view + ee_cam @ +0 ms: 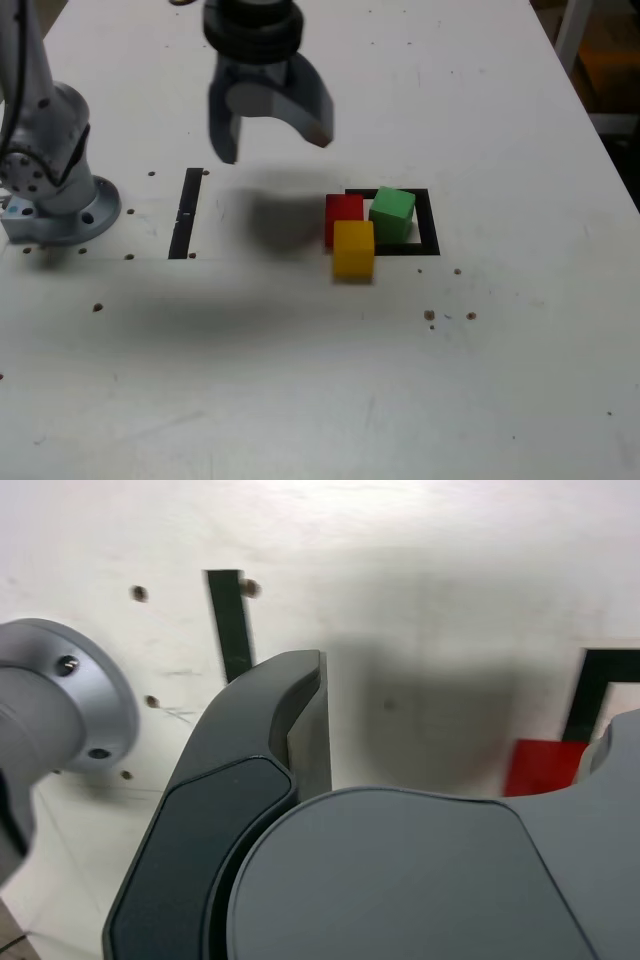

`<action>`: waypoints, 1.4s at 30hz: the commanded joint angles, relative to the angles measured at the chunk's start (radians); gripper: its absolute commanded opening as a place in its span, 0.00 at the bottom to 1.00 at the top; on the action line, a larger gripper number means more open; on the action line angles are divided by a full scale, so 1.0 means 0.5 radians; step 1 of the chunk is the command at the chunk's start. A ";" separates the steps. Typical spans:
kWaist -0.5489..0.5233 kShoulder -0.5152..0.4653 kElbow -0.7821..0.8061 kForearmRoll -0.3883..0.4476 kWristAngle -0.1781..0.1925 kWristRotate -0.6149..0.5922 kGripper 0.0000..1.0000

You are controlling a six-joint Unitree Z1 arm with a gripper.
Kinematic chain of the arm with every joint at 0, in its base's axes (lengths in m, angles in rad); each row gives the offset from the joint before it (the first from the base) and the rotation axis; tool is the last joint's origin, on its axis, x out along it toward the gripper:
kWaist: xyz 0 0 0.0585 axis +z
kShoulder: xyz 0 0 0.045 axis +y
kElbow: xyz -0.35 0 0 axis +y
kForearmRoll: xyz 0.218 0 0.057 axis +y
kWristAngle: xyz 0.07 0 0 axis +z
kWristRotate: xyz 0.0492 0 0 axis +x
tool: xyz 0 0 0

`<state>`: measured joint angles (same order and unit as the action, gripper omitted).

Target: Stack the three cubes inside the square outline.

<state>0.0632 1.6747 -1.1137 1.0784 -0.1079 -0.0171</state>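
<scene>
While gripper (pixel 272 145) hangs above desk (pixel 300 380), fingers spread, nothing held — no stacking done. Green cube (pixel 391 212) sits inside square outline (pixel 432 232); red cube (pixel 344 212) over its edge; yellow cube (pixel 353 249) outside, touching red. All three left to stack.

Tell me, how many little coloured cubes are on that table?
3, clustered together. The green cube sits inside the square outline, the red cube straddles the outline's left edge in the exterior view, and the yellow cube sits in front of the red one. None seems hidden.
</scene>
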 commanded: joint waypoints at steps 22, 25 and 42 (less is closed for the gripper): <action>-0.025 0.550 -0.368 0.042 0.176 -0.067 0.96; -0.015 0.597 -0.377 0.046 0.175 -0.067 0.96; -0.106 0.714 -0.438 0.174 0.034 -0.125 0.95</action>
<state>0.0187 2.0202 -1.3210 1.1621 -0.0800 -0.0782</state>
